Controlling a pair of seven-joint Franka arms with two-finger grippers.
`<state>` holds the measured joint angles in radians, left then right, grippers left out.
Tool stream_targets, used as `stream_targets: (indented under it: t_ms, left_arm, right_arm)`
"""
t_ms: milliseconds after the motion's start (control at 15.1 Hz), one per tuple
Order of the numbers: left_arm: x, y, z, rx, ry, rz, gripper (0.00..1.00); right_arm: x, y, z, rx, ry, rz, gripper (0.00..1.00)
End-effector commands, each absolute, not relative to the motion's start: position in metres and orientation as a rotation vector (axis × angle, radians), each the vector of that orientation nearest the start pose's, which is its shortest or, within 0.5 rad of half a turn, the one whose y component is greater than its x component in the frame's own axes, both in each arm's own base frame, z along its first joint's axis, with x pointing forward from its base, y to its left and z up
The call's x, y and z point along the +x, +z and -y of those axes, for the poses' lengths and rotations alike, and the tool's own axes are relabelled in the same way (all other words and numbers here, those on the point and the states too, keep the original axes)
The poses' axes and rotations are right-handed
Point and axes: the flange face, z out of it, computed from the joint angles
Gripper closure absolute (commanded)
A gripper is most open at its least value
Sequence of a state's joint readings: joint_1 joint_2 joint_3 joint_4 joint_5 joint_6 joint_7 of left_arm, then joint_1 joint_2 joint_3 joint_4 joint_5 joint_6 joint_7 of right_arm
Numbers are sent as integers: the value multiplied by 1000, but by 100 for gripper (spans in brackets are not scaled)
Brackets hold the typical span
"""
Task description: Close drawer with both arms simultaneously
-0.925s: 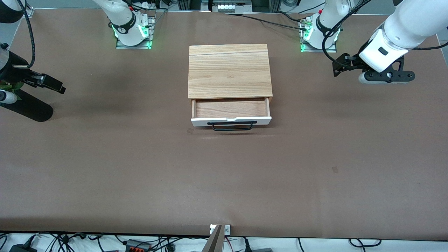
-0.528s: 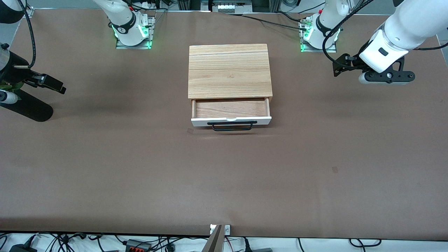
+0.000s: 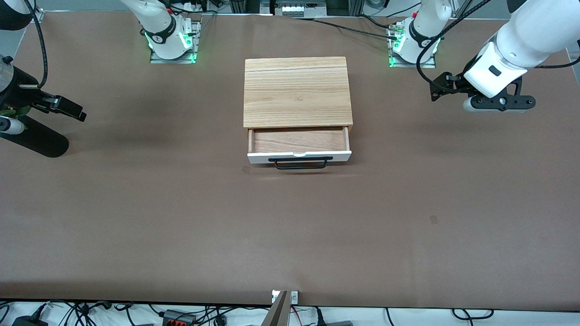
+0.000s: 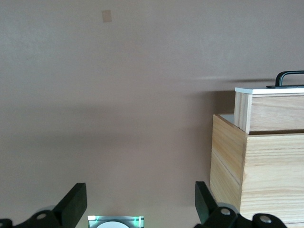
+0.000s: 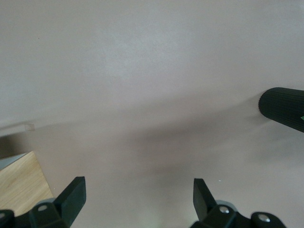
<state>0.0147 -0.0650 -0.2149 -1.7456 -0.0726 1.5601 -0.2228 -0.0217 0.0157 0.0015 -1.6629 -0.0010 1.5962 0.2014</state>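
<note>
Front view: light-wood cabinet sits mid-width on the brown table, nearer the edge where the arm bases stand than the camera-side edge. The drawer is pulled partway out toward the camera-side edge, wooden inside bare, white front panel facing the camera w/ the black bar handle across it. Left gripper hangs up in the air over the left arm's end of the table, close to the base-side corner, well apart from the cabinet. Right gripper hangs over the right arm's end of the worktop at its edge, also well apart from the cabinet. A black cylinder lies by that edge, under the right arm. Neither gripper touches the drawer. Finger spread not readable from here

Left wrist view: both black fingers stand wide apart w/ nothing between, only bare table under them. The cabinet's side wall and the drawer sticking out of it show off to one side, handle end just visible

Right wrist view: fingers also spread wide, holding nothing, bare tabletop below. One cabinet corner shows at the picture's edge, the black cylinder's tip at another
</note>
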Motion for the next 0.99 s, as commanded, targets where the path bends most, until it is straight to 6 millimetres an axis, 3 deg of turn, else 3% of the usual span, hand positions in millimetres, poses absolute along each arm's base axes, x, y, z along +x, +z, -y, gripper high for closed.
stream_targets:
  t_ms: [0, 264, 528, 660, 925]
  left_arm:
    - [522, 581, 118, -3155, 207, 35, 0]
    - [524, 580, 118, -3158, 203, 23, 0]
    - [556, 580, 126, -3184, 183, 22, 0]
    - [570, 568, 131, -3194, 211, 6, 0]
    - [592, 532, 163, -3204, 297, -69, 0]
  right_arm:
    - [557, 578, -3, -3128, 156, -337, 0]
    - [557, 566, -32, -3143, 228, -259, 0]
    - [557, 562, -33, -3144, 252, -256, 0]
    - [557, 561, -31, -3139, 260, -271, 0]
    - [562, 555, -35, -3128, 262, -256, 0]
